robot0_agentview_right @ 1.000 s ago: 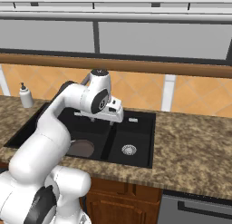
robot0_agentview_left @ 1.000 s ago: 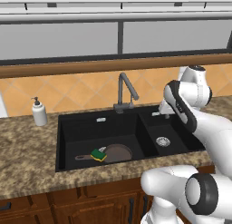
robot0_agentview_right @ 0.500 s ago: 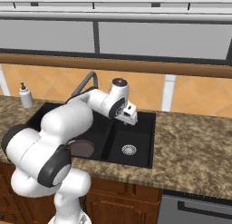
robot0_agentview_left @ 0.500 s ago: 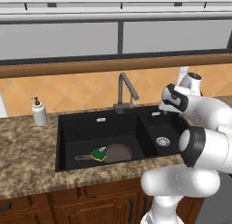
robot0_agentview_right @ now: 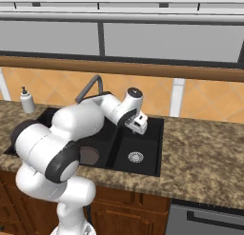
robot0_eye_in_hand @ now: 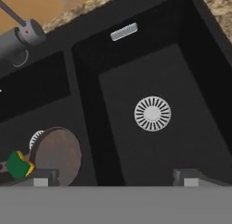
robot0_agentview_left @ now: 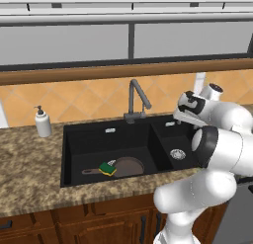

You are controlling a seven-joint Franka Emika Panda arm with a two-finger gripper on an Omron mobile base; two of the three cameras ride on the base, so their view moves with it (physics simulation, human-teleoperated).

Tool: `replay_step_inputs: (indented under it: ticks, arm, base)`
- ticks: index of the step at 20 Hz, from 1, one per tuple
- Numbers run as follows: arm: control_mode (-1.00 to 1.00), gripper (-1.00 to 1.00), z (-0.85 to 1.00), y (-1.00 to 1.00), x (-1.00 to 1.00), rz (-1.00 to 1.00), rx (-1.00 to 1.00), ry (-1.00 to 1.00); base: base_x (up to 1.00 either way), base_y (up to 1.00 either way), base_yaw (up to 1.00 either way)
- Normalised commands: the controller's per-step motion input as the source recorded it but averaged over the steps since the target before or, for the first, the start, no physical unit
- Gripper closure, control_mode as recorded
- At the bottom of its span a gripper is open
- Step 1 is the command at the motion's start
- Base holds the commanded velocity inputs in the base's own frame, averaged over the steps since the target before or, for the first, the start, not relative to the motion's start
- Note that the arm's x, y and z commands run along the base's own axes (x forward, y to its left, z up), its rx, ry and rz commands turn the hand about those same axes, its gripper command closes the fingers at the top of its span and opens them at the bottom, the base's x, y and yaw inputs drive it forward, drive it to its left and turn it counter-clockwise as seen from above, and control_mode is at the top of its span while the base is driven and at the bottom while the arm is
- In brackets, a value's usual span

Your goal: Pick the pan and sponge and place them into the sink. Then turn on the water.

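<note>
Down in the sink's [robot0_agentview_left: 69, 154] large left basin, the pan [robot0_agentview_left: 126, 166] and sponge [robot0_agentview_left: 107, 168] already lie together. Above the small right basin my pincer [robot0_eye_in_hand: 113, 180] hangs wide open, empty. Only turning on the faucet [robot0_agentview_left: 134, 97] remains; no water runs.

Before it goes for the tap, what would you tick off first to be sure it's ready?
1. Pan in the sink: ok, it lies in the large basin.
2. Sponge in the sink: ok, it sits at the pan's handle side, in the same basin.
3. Claw free: ok, its fingers stand wide apart with nothing between them.
4. Claw placed for the faucet: not ok, it hangs over the smaller basin, with the faucet off to one side.
5. Water off so far: ok, no stream falls from the spout.
6. Which part of the faucet turns the water on: cannot tell.
</note>
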Motion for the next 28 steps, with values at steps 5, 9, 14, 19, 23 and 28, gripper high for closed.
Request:
replay_step_inputs:
  ticks: [5, 9, 14, 19, 23, 28]
  arm:
    - [-1.00, -1.00, -0.28, 0.01, 0.22, 0.00, 0.17, -0.12]
    - [-1.00, -1.00, -0.07, 0.01, 0.15, 0.01, 0.30, -0.21]
    - [-1.00, -1.00, 0.00, 0.09, 0.13, 0.02, 0.29, -0.15]
    - [-1.00, -1.00, 0.00, 0.35, 0.14, 0.04, 0.20, -0.11]
    - [-1.00, -1.00, 0.00, 0.40, 0.14, 0.03, 0.13, -0.08]
    - [-1.00, -1.00, 0.00, 0.30, 0.20, 0.00, 0.01, 0.04]
  base:
    - [0.00, 0.00, 0.00]
    - [0.00, 0.00, 0.00]
    - [0.00, 0.00, 0.00]
    - [0.00, 0.00, 0.00]
    - [0.00, 0.00, 0.00]
    - [0.00, 0.00, 0.00]
